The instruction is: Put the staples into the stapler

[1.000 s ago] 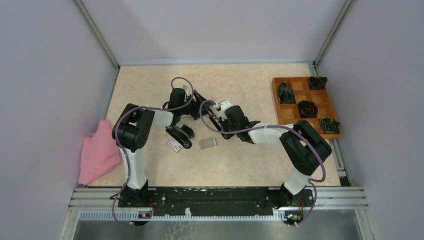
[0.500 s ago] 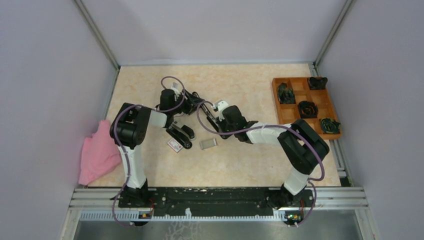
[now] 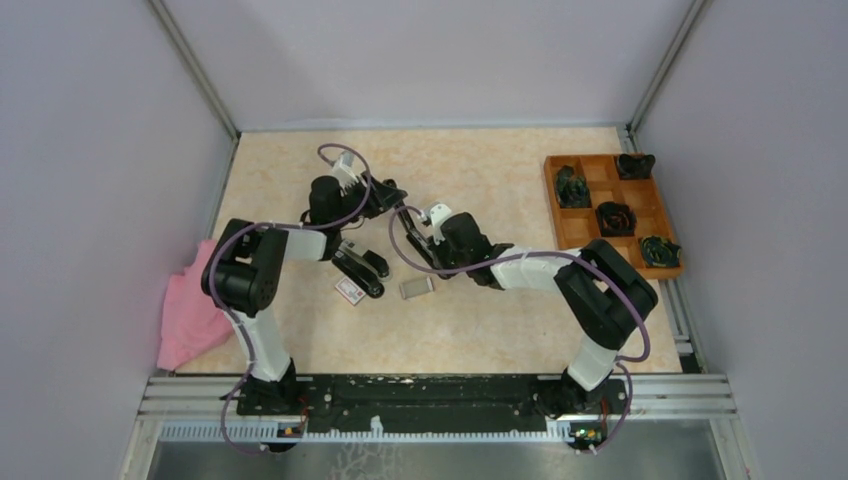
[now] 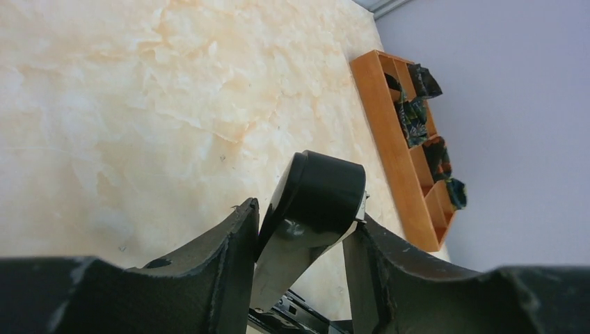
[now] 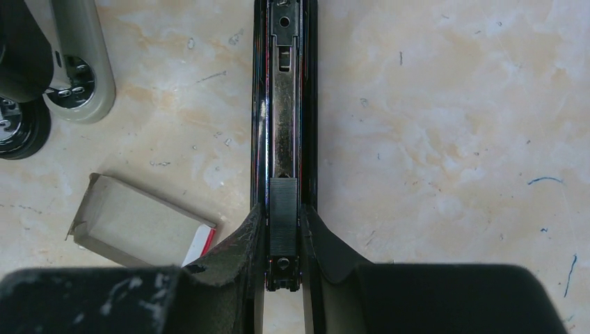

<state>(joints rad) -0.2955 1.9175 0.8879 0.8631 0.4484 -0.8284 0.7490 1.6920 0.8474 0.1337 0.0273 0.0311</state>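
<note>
The black stapler point(image 3: 405, 222) is hinged open at mid-table. Its lid's rounded end point(image 4: 320, 195) sits between my left gripper's point(image 4: 303, 212) fingers, which touch it on both sides. The bare metal magazine channel point(image 5: 284, 104) runs straight away from my right gripper point(image 5: 284, 216), which is shut on the channel's near end. A short ridged dark-grey block, the staples point(image 5: 284, 202), lies in that channel between the fingertips. From above, the left gripper point(image 3: 385, 195) and right gripper point(image 3: 439, 260) stand close together.
A second black stapler-shaped object point(image 3: 360, 270) lies near the left arm, with a small red-and-white box point(image 3: 349, 290) and a grey cardboard tray point(image 3: 416, 288) beside it. A wooden compartment tray point(image 3: 565, 232) stands at the right edge. A pink cloth point(image 3: 200, 300) lies at the left.
My left arm has swung up and to the left, and its jaws have narrowed onto the stapler's lid. The right gripper has shifted slightly left with the channel in it.
</note>
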